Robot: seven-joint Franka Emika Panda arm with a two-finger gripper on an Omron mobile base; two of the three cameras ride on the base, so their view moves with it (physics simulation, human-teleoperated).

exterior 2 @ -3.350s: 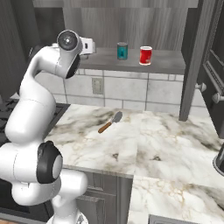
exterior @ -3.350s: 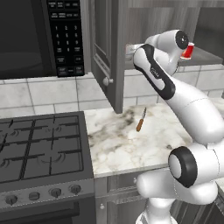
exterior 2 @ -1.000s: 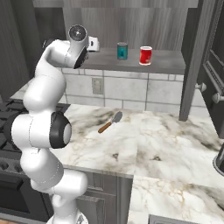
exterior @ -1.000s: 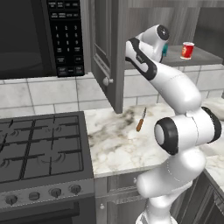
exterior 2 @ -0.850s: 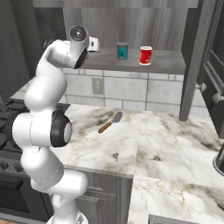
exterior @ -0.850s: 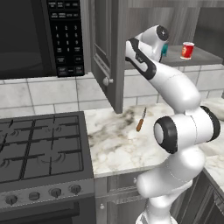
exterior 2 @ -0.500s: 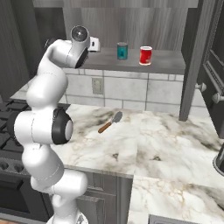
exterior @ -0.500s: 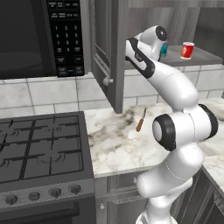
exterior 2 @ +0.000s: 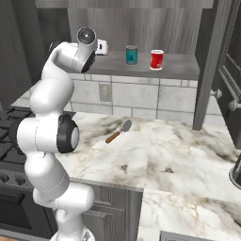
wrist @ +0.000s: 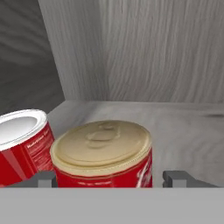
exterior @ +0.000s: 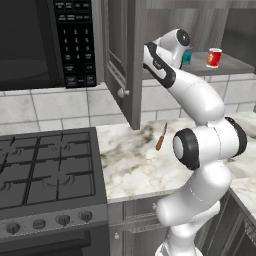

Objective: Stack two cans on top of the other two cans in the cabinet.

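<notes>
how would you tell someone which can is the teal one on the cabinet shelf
Find the open grey cabinet above the marble counter. Two of the cans on its shelf stand in plain sight; the teal can is nearer the robot's hand, left of the red can in the right base view.

Two red cans point(wrist: 103, 153) block the hand; bare shelf point(wrist: 183, 127) behind them.

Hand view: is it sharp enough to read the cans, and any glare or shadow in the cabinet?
Hand view: the near can is sharp with a matte tan lid and no glare; the left can has blurry, unreadable label text. The left cabinet wall sits in shade. Right base view: the shelf is evenly lit, and the teal can is clear.
</notes>
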